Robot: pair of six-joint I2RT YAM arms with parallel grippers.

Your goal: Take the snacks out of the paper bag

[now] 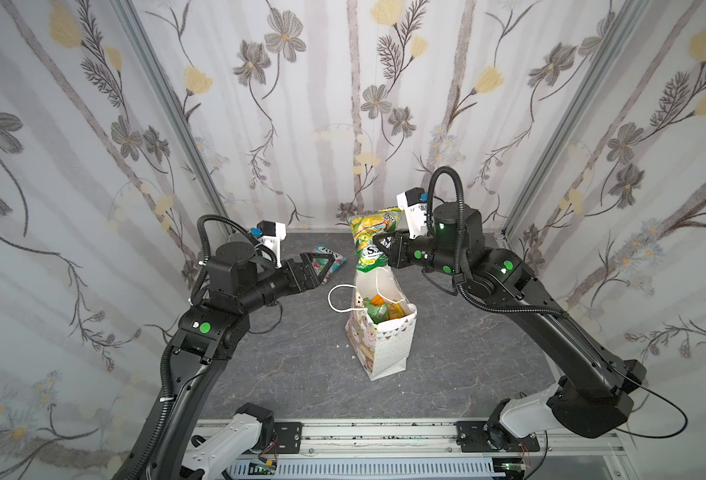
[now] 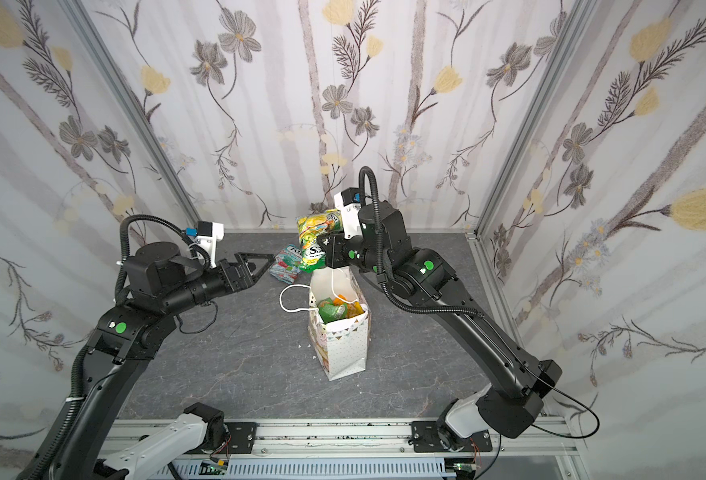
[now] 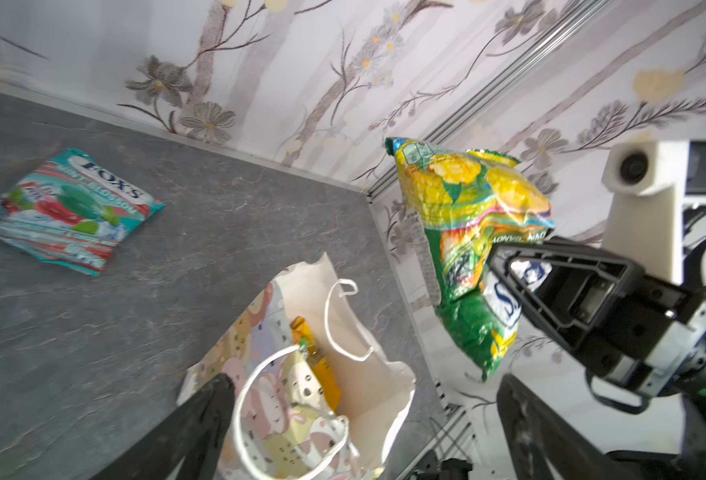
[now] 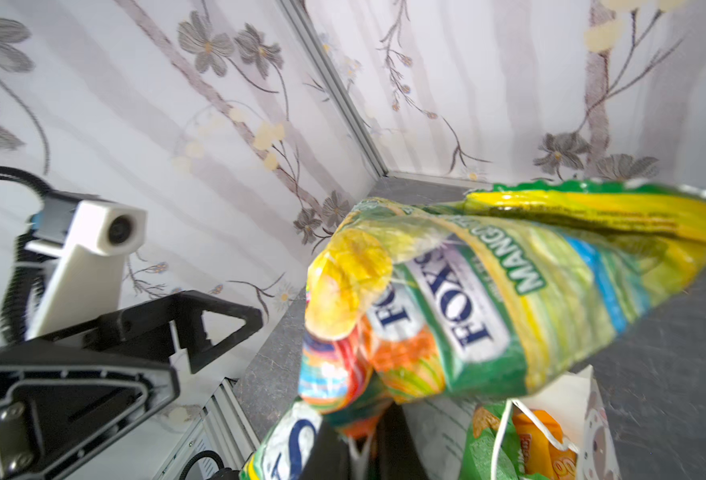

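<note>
The white paper bag (image 1: 388,349) (image 2: 345,349) stands open mid-table, with green and orange snacks (image 1: 378,309) (image 2: 334,309) showing inside. Above its far rim my right gripper (image 1: 384,246) (image 4: 364,449) is shut on the lower part of a yellow-green FOX'S packet (image 1: 374,232) (image 4: 509,299), which hangs clear of the bag. A teal FOX'S packet (image 2: 287,259) (image 3: 68,208) lies flat on the table behind and left of the bag. My left gripper (image 1: 329,270) (image 3: 366,378) hovers open and empty left of the bag, near the teal packet.
One white cord handle (image 1: 336,297) loops out over the bag's left side. Floral cloth walls (image 1: 93,208) close in the left, back and right of the grey table (image 1: 285,365). A metal rail (image 1: 376,436) runs along the front edge.
</note>
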